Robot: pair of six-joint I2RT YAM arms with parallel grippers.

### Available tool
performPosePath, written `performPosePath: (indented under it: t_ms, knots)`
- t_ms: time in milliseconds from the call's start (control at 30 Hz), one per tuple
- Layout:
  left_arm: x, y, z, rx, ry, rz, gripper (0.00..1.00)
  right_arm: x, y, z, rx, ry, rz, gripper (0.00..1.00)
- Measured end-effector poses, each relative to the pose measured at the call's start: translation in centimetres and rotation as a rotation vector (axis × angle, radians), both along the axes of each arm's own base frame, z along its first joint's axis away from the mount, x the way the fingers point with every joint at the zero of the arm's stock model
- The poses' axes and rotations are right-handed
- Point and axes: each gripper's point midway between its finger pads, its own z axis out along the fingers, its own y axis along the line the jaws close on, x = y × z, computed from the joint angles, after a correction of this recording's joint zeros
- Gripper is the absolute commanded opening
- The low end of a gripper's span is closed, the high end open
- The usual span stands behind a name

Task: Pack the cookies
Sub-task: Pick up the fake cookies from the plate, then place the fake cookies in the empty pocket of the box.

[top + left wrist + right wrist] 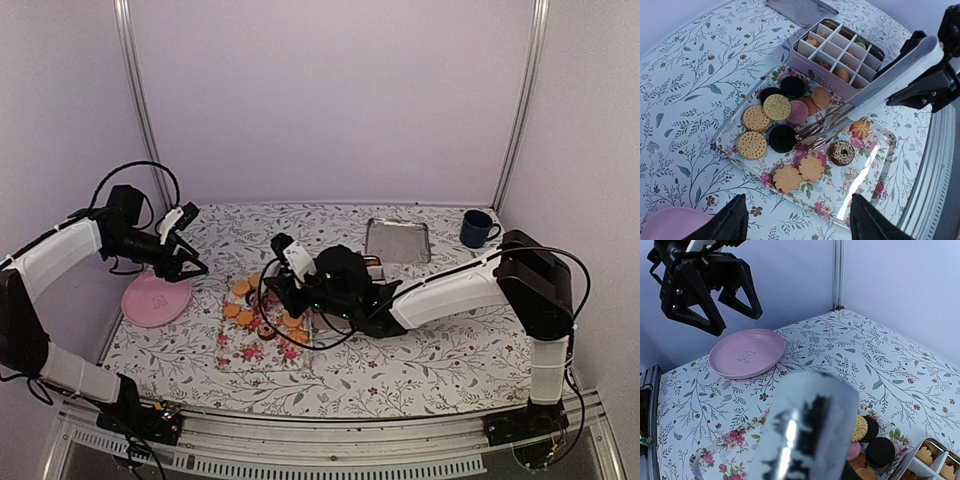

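On floral tray: cookies | divided tin: few cookies | left end effector spread | right end effector pinching tongs

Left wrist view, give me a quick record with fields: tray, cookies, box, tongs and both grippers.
tray: floral rectangular tray, right beside the box
cookies: round cookies, about a dozen loose on the tray, more in some box cells
box: pink tin box with white dividers, lid off
tongs: silver metal tongs, tips low over the tray among cookies
right gripper: shut on the tongs
left gripper: open, empty, hovering by the pink round plate
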Motion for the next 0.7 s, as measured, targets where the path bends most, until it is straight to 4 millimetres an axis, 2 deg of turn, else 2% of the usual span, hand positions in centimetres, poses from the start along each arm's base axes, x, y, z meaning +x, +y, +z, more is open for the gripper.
performPosePath:
  t_ms: [133,167,267,333,467,600,700]
  knots:
    - [-0.1,0.0,0.1,-0.001,-0.005,-0.001,0.70,-0.1,-0.3,-0.2,-0.028,0.006,-0.005,0.03]
    - [-0.1,-0.1,0.1,-0.001,-0.004,-0.002,0.70,-0.1,-0.4,-0.1,-0.035,0.004,-0.010,0.00]
    - [-0.1,-0.1,0.1,0.000,-0.005,-0.003,0.70,0.0,-0.9,0.9,-0.051,-0.013,-0.019,0.00]
    - [-0.1,-0.1,0.1,0.000,-0.005,-0.004,0.70,-0.1,-1.4,2.3,-0.049,-0.031,-0.023,0.00]
    - [-0.1,-0.1,0.1,0.000,-0.005,-0.004,0.70,-0.2,-3.1,6.7,0.005,-0.077,-0.034,0.00]
    - [-0.1,-0.2,0.2,0.001,-0.007,-0.005,0.70,-0.3,-6.4,10.4,0.057,-0.106,-0.052,0.00]
    - [0.0,-0.2,0.2,0.001,-0.009,-0.006,0.70,0.2,-8.8,11.6,0.081,-0.109,-0.068,0.00]
